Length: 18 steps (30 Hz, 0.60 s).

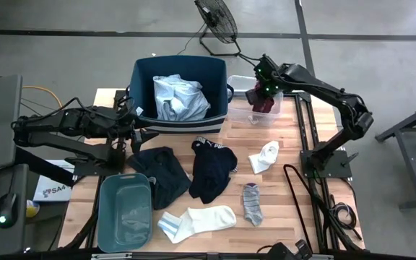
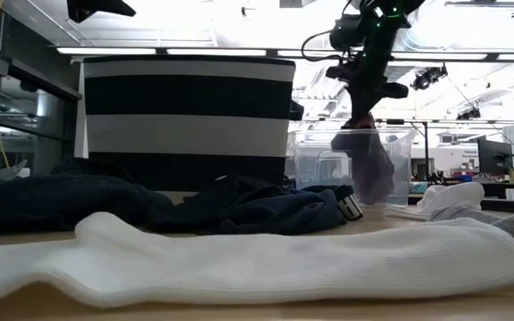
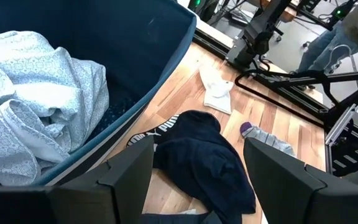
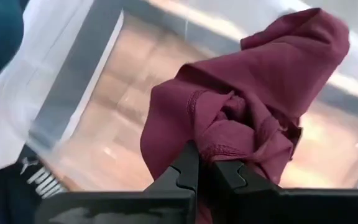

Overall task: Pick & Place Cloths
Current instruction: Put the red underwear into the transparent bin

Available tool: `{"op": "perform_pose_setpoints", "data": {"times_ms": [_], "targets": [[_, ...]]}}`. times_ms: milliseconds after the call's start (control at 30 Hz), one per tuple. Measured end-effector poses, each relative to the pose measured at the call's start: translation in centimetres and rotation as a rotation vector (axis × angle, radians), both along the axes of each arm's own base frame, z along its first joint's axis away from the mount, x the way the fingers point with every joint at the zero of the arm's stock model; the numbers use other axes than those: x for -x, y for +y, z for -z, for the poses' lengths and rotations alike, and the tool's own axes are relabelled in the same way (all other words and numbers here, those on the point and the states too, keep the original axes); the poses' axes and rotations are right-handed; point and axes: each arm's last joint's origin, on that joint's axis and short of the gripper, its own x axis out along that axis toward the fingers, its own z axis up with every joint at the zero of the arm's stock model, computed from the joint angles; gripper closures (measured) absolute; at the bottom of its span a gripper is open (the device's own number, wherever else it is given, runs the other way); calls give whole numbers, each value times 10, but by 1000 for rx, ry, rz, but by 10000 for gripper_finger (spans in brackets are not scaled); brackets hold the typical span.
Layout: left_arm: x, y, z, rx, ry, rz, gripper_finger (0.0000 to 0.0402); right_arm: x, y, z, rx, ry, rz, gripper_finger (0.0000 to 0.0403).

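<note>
My right gripper hangs over a clear plastic box at the table's far right, shut on a maroon piece. A light blue shirt lies in the navy bin. On the table lie a black piece, a navy piece, a white sock, a grey sock and a longer white sock. My left gripper stands open beside the bin's near left corner, above the black and navy pieces, with nothing between its fingers. My right gripper pinches a bunched fold of the maroon piece between its two fingers, coming steeply from above. The cloth hangs slack below the fingers, its lower part down inside the clear box. Whether it reaches the box's floor cannot be told.
A teal tub sits at the near left corner. The navy bin's tall wall stands close left of the clear box. A fan stands beyond the far edge. Bare wood shows at the near right.
</note>
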Motion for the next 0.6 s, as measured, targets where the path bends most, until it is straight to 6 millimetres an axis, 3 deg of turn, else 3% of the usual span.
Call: {"op": "perform_pose_setpoints", "data": {"times_ms": [367,600], "targets": [[1,0,1,-6,18,3,156,6,-3,22,-99,-31,90,395],[1,0,2,-2,20,19,156,4,-4,21,-119,-93,156,328]]}}
